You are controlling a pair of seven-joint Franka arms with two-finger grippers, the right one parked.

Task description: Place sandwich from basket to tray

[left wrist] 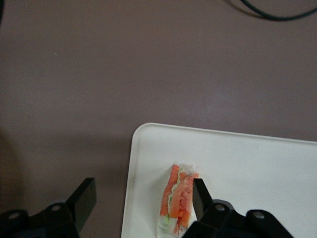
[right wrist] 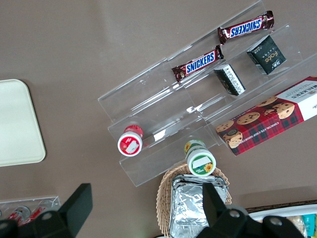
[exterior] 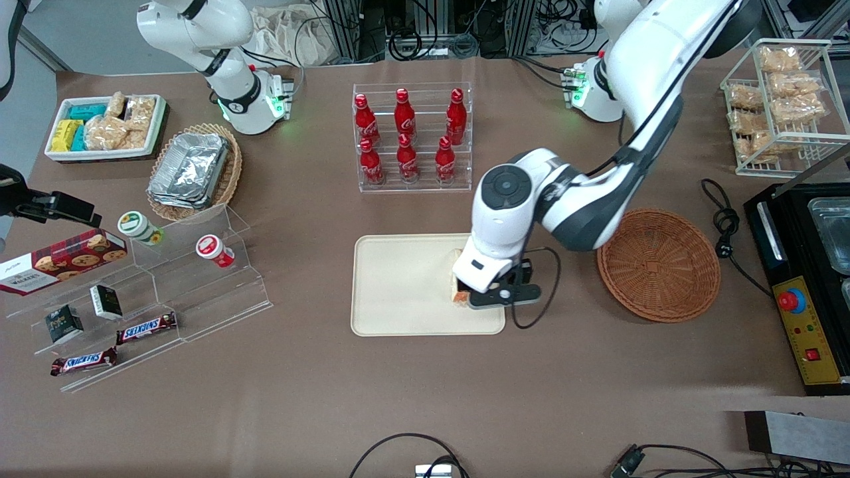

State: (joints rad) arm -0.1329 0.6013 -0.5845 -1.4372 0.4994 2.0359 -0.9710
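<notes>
Your gripper point(exterior: 479, 297) hangs well above the end of the tray point(exterior: 398, 285) nearest the basket point(exterior: 659, 264), and its fingers point(left wrist: 199, 197) are spread wide. The sandwich point(left wrist: 177, 200) lies on the tray surface well below them, clear of both, one of which sits out over the bare brown table point(left wrist: 74, 99) just off the tray's rim. Nothing is clamped; the wedge rests on its own with the orange and green filling edge facing up toward the wrist camera. In the front view only a sliver of the sandwich shows under the wrist.

The wicker basket is empty, so judge this as the release step: the sandwich looks delivered and let go. What is left for you is the retreat. Lift straight up with the fingers kept apart; they are already well above the bread, so sideways drift should not drag or tip the wedge. The fingers are clear of the tray's low rim too.
</notes>
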